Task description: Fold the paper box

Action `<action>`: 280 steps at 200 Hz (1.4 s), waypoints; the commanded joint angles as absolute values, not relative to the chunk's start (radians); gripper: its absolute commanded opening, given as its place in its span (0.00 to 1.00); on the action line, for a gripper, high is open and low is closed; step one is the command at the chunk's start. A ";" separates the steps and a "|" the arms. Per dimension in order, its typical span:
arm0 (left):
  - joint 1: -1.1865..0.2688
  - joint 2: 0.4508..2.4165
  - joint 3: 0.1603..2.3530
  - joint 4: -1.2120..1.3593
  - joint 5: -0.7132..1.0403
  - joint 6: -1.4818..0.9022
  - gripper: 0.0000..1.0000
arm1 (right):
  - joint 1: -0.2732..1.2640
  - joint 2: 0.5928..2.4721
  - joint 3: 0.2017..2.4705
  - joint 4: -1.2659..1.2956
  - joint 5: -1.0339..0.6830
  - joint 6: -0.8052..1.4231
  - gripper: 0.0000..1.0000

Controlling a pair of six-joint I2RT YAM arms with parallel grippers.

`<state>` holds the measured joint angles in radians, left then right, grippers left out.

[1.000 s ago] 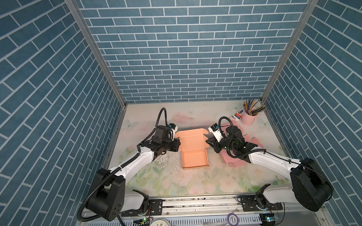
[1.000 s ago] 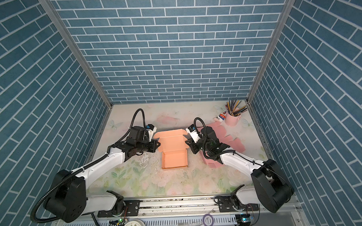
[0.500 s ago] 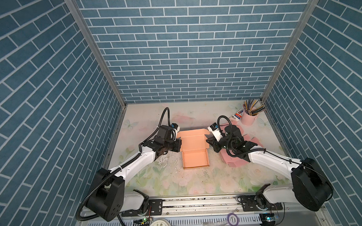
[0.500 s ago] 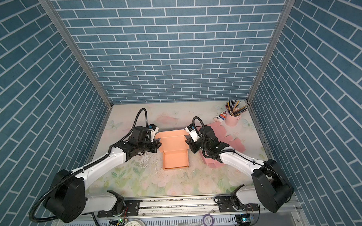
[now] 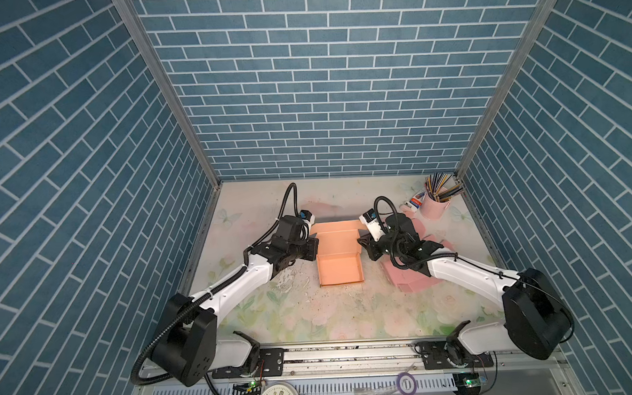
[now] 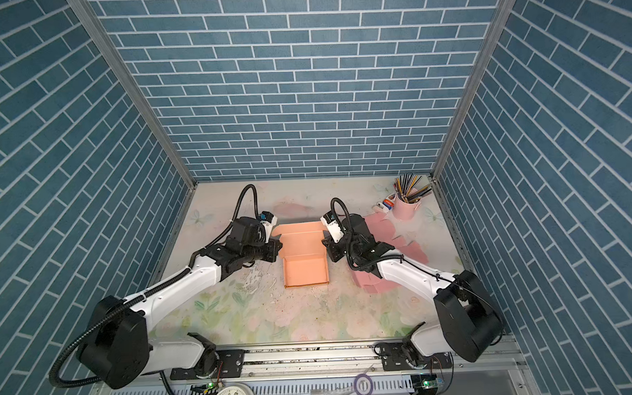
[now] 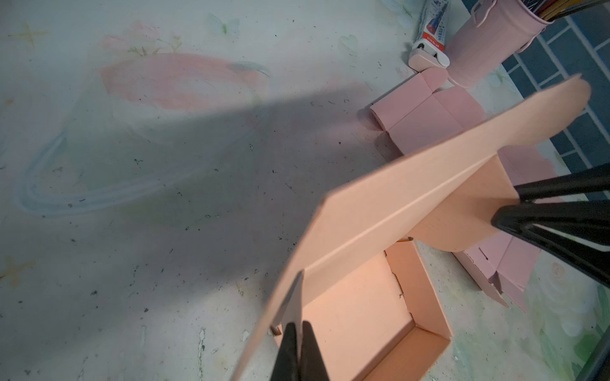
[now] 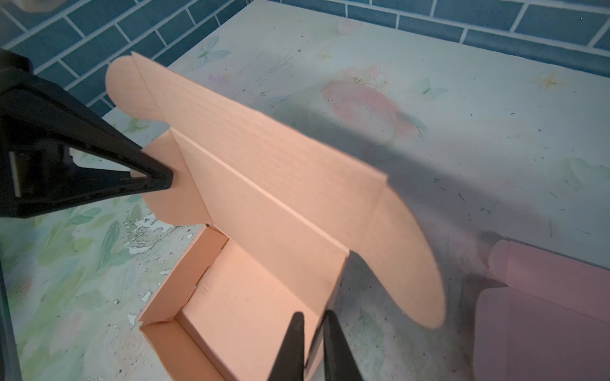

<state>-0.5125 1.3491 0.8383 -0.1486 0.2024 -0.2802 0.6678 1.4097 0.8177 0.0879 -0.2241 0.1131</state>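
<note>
1. Box sits mid-desk, tray formed, lid raised; it looks like light, thin card, stiff only between creases.
2. Left pincer and right pincer each clench an ear flap; grip near creases, gently.

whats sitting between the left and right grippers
The raised lid of the paper box spans the gap. The left gripper and right gripper each pinch a side flap of it, as both top views and both wrist views show.
</note>
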 commanded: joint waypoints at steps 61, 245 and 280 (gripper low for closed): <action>-0.583 1.405 0.800 0.132 0.029 -0.281 0.02 | 0.684 1.453 0.858 0.080 -0.199 0.171 0.15; -0.702 1.361 0.404 0.668 -0.189 -0.288 0.02 | 0.775 1.365 0.711 0.155 -0.166 0.173 0.14; -0.704 1.368 0.353 0.738 -0.183 -0.294 0.03 | 0.787 1.364 0.700 0.167 -0.165 0.172 0.14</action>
